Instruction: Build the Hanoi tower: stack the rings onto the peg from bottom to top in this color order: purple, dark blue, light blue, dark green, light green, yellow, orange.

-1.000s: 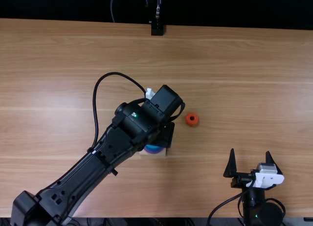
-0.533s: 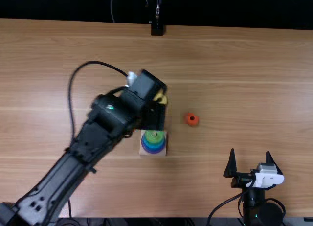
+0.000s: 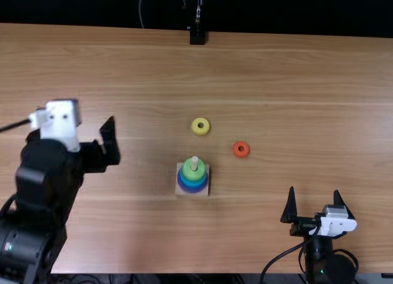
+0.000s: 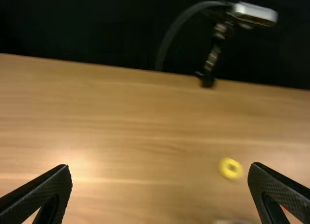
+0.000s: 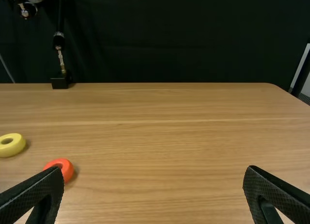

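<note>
In the top view, the peg base (image 3: 205,189) carries stacked rings, with a light green ring (image 3: 193,170) uppermost, blue and purple below, and the peg tip (image 3: 194,161) above them. The yellow ring (image 3: 200,126) lies flat behind the base; the orange ring (image 3: 241,149) lies to its right. My left gripper (image 3: 105,147) hangs over the table's left part, away from the rings. My right gripper (image 3: 314,205) stays near the front right. Both wrist views have the fingers wide apart and nothing between them: left gripper (image 4: 160,185), right gripper (image 5: 154,187).
A black stand (image 3: 197,35) with a metal post rises at the far edge of the table (image 3: 295,75). A dark curtain (image 5: 169,35) hangs behind it. Cables run along the near edge.
The left arm has swung away left from over the peg and the yellow ring, uncovering both. The orange ring has stayed in place. The right arm has kept still.
</note>
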Robot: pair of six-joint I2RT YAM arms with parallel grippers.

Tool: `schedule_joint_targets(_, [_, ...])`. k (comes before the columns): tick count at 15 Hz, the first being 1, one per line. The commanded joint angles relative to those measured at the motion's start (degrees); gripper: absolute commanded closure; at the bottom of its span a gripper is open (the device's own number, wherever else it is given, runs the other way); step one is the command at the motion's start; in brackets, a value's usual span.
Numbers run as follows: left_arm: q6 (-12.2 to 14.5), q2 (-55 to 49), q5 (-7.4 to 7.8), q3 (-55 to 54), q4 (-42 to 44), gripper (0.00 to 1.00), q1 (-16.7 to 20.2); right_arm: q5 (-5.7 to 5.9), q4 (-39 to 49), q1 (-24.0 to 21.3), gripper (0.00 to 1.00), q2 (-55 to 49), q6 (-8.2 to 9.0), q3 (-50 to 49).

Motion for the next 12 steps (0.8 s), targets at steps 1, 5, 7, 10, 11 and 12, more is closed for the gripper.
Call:
schedule_joint_targets(1, [7.07, -10.24, -0.04, -12.77, 7.95, 0.00, 1.79, 0.38, 0.20, -0.69, 0.00, -0.36, -0.05, -0.49])
schedule_joint_targets(5, [10.45, -36.52, -0.04, -46.69, 36.43, 0.00, 5.30, 0.38, 0.20, -0.78, 0.00, -0.36, -0.05, -0.49])
schedule_joint_targets(7, [10.66, -42.24, 0.28, -54.69, 37.70, 0.00, 7.41, 0.38, 0.20, -0.78, 0.00, -0.36, -0.05, -0.49])
schedule_joint_targets(10, [10.98, -50.15, 7.77, -62.34, 37.17, 0.00, 8.99, 0.48, 0.20, -0.69, 0.00, -0.36, -0.05, -0.49])
schedule_joint_targets(11, [10.98, -51.99, 11.88, -63.66, 36.96, 0.00, 9.08, 0.48, 0.20, -0.78, 0.00, -0.36, -0.05, -0.49])
schedule_joint_targets(12, [11.19, -53.84, 12.83, -64.27, 36.01, 0.00, 9.52, 0.48, 0.20, -0.78, 0.00, -0.36, -0.15, -0.49])
